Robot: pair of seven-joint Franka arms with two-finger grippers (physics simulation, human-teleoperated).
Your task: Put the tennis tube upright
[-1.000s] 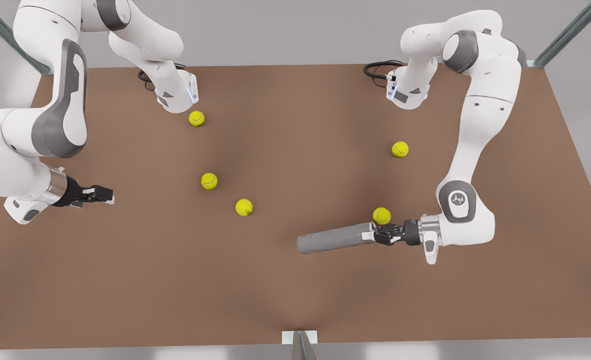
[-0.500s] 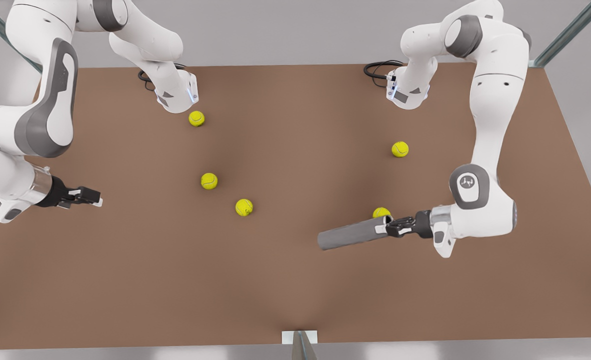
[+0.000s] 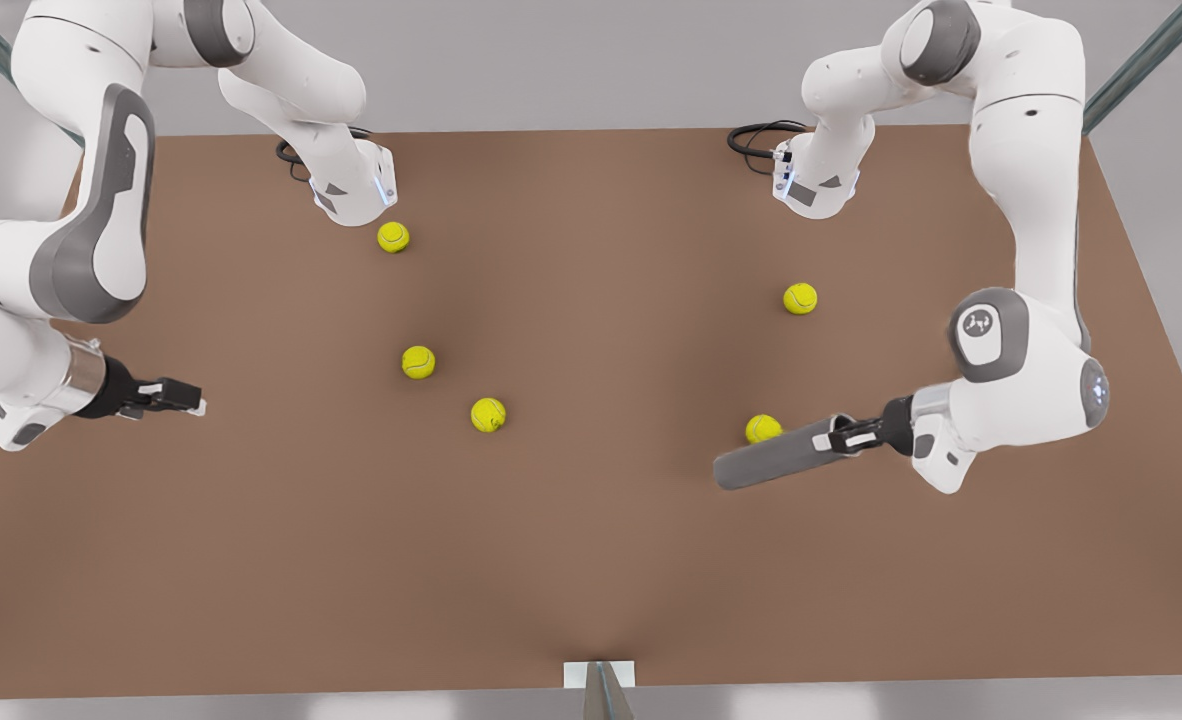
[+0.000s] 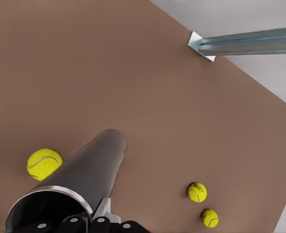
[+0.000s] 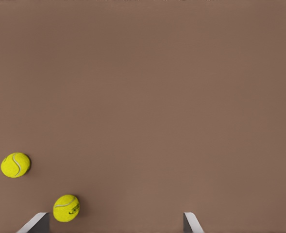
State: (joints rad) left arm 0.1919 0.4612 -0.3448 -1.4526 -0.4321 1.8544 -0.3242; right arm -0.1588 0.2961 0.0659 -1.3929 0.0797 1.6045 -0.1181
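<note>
Front view: left gripper [image 3: 835,437] clamps the tube [image 3: 773,459] at its rim, beside a ball [image 3: 763,428]; we swing the closed end down gently. Right gripper [image 3: 183,397] waits, fingers apart.

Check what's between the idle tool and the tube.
In the front view, two tennis balls lie between the waiting right tool and the tennis tube, which the left tool grips; otherwise bare table.

The front view looks steeply down on the whole table [image 3: 591,560]; both wrist views look down at it closer, sharing two balls [image 4: 197,192].
</note>
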